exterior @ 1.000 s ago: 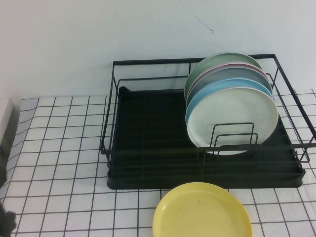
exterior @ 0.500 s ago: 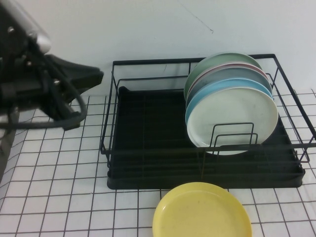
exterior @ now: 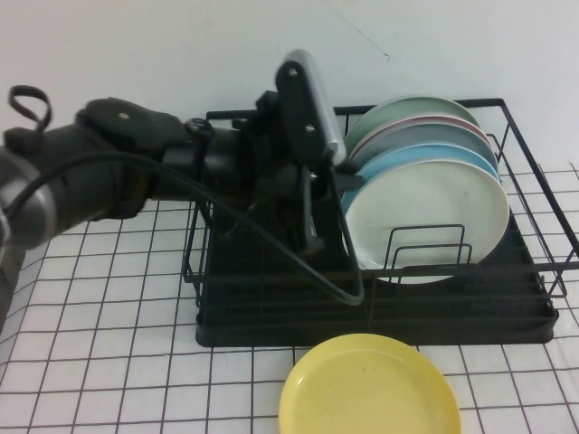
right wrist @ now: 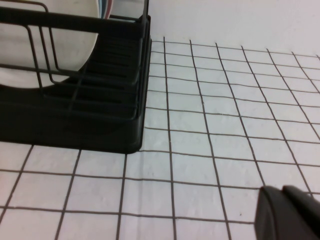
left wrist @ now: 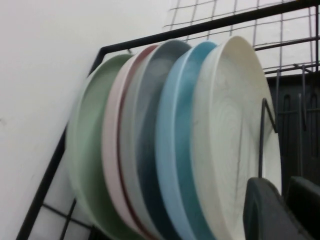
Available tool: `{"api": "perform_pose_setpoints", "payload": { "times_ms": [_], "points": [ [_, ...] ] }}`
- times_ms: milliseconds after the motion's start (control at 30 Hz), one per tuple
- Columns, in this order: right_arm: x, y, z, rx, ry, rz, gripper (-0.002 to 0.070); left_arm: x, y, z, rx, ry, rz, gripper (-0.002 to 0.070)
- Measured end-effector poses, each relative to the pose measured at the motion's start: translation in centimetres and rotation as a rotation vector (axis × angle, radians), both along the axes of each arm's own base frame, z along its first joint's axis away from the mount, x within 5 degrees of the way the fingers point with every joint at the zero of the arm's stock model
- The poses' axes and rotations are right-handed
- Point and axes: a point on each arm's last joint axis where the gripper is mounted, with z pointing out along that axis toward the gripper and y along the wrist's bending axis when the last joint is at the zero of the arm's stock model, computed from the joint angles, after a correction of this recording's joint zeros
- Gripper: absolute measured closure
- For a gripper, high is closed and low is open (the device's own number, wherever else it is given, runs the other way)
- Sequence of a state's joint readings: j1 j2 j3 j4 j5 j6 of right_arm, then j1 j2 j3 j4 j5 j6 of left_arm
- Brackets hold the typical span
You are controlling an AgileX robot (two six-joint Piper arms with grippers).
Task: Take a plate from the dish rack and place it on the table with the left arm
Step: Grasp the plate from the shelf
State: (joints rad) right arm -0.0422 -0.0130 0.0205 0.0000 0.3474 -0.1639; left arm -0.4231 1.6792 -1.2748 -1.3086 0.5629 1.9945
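The off-white plate (exterior: 425,217) stands upright at the front of a row of plates in the right half of the black dish rack (exterior: 271,298). Behind it stand a light blue plate (exterior: 389,163), a grey, a pink and a green one. My left arm (exterior: 136,167) reaches from the left over the rack, its wrist just left of the plates. In the left wrist view the left gripper (left wrist: 285,192) is slightly open and empty, close beside the off-white plate (left wrist: 225,140). The right gripper (right wrist: 287,212) is shut, low over the table (right wrist: 225,115).
A yellow plate (exterior: 369,387) lies flat on the gridded table (exterior: 109,298) in front of the rack. Upright wire dividers (exterior: 425,249) stand before the off-white plate. The rack's corner (right wrist: 75,115) shows in the right wrist view. A white wall lies behind.
My left arm has swung in from the left edge, across the rack's left half, up to the row of plates. The plates have not moved.
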Motion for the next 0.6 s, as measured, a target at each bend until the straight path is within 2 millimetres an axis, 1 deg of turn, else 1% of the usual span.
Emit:
{"api": "perform_pose_setpoints", "payload": {
  "times_ms": [67, 167, 333, 467, 600],
  "points": [
    [0.0, 0.0, 0.0, 0.000, 0.000, 0.000, 0.0679, 0.5, -1.2, -1.0, 0.016, -0.003, -0.021, 0.0567],
    [0.0, 0.0, 0.0, 0.000, 0.000, 0.000, 0.0679, 1.4, -2.4, -1.8, 0.009, 0.003, -0.002, 0.0525],
    [0.0, 0.0, 0.0, 0.000, 0.000, 0.000, 0.0679, 2.9, -3.3, -3.1, 0.014, 0.008, 0.023, 0.0461],
    [0.0, 0.0, 0.0, 0.000, 0.000, 0.000, 0.0679, 3.7, -3.7, -3.9, 0.017, 0.013, 0.022, 0.0390],
    [0.0, 0.0, 0.0, 0.000, 0.000, 0.000, 0.0679, 4.2, -4.0, -4.4, 0.001, 0.029, 0.034, 0.0364]
  ]
}}
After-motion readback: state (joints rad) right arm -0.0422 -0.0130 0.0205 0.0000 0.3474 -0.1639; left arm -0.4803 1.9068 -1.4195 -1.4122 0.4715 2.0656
